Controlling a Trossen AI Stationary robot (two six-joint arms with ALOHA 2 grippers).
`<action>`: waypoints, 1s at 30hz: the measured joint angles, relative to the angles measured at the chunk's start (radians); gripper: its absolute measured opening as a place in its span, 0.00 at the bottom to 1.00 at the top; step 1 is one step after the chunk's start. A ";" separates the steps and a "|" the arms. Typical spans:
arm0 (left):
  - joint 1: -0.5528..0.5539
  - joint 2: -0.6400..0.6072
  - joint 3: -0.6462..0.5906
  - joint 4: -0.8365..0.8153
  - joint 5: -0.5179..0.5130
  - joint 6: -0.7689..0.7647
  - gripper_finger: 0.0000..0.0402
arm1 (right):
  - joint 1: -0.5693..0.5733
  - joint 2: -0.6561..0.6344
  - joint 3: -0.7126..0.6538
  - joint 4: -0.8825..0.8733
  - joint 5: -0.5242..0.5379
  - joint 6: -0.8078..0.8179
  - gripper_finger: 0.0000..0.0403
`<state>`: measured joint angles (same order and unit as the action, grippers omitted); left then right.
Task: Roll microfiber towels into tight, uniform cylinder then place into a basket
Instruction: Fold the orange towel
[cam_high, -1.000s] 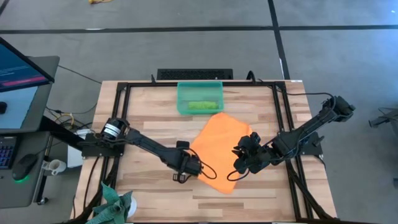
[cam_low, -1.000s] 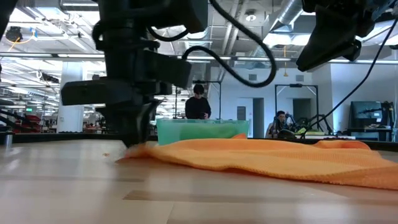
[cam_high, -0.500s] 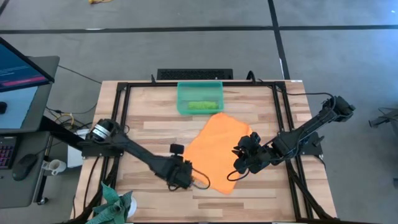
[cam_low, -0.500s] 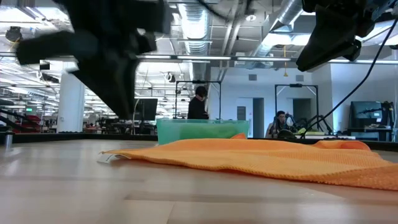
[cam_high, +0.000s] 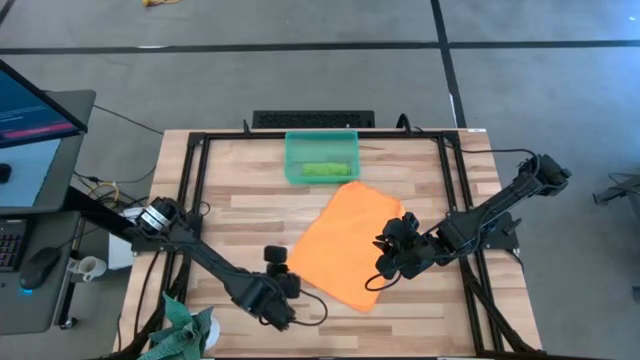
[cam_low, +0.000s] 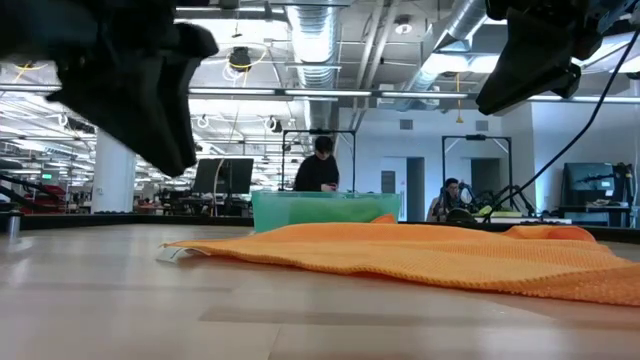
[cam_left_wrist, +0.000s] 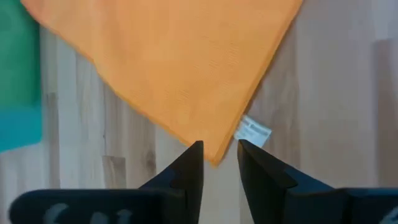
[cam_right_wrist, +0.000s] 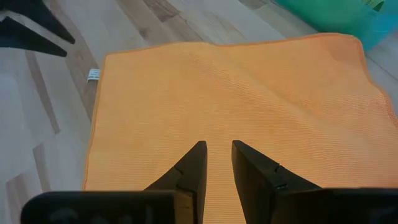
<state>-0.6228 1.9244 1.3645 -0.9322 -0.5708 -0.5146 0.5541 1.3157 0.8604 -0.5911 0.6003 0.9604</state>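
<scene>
Orange towel (cam_high: 347, 243) lies spread flat in the middle of the table (cam_high: 420, 315), one corner touching the basket (cam_high: 321, 157), where a lime green towel (cam_high: 325, 170) already sits rolled. The left gripper (cam_high: 279, 313) hangs near the front edge, apart from the cloth, its fingers slightly parted and empty. The right gripper (cam_high: 386, 262) hovers over the towel's right edge, fingers narrowly apart with nothing between them. To roll tight, I judge both grippers should pinch one edge at matching points and turn evenly, keeping the label (cam_left_wrist: 252, 132) corner tucked inside.
</scene>
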 joint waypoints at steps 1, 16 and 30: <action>0.000 0.000 -0.013 0.005 -0.004 -0.009 0.25 | 0.000 0.001 0.000 0.000 0.000 0.000 0.24; 0.034 -0.001 -0.240 0.391 0.021 0.242 0.47 | -0.014 0.160 0.005 0.000 -0.016 -0.079 0.24; 0.124 -0.009 -0.325 0.456 0.018 0.242 0.46 | -0.026 0.178 0.036 0.089 -0.091 -0.174 0.24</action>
<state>-0.4985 1.9152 1.0393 -0.4761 -0.5533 -0.2728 0.5277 1.4940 0.8963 -0.5020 0.5091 0.7868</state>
